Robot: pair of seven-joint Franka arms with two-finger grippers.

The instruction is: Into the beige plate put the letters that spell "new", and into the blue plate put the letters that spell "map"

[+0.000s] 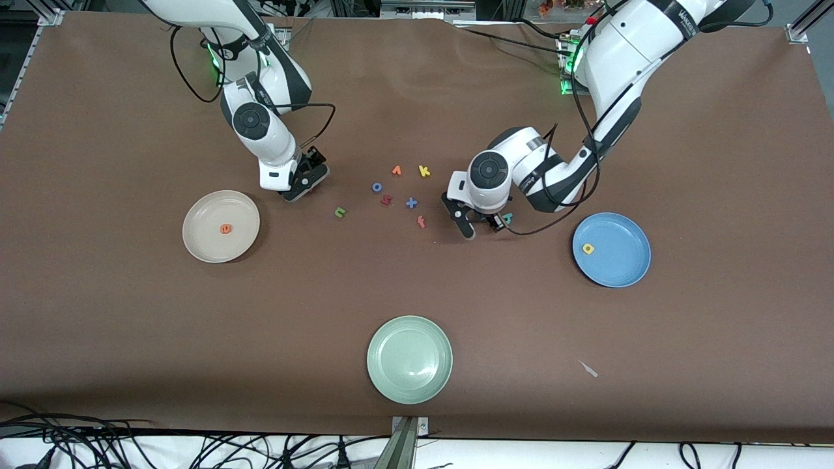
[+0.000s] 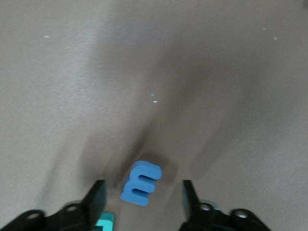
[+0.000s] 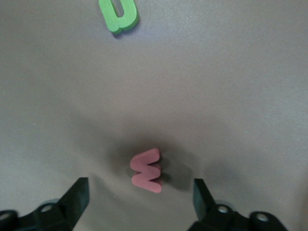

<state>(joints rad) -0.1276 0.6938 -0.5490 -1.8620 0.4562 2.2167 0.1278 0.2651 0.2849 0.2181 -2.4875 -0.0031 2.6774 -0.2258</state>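
Both arms reach low over the brown counter (image 1: 130,326), each end effector straddling a foam letter. The left end effector (image 2: 143,199) stands open, its fingers (image 2: 96,199) apart on either side of the blue m (image 2: 141,183), which lies on the counter between them untouched; the teal p (image 2: 105,223) shows just beside one finger. The right end effector (image 3: 141,197) is likewise open around the pink w (image 3: 146,170), lying flat in the gap, clear of both fingers. The green n (image 3: 119,14) lies apart from the w, toward the scattered letters mid-counter. The orange e (image 1: 225,228) sits in the beige plate (image 1: 203,242) at the right arm's end; the yellow a (image 1: 588,248) sits in the blue plate (image 1: 622,260) at the left arm's end.
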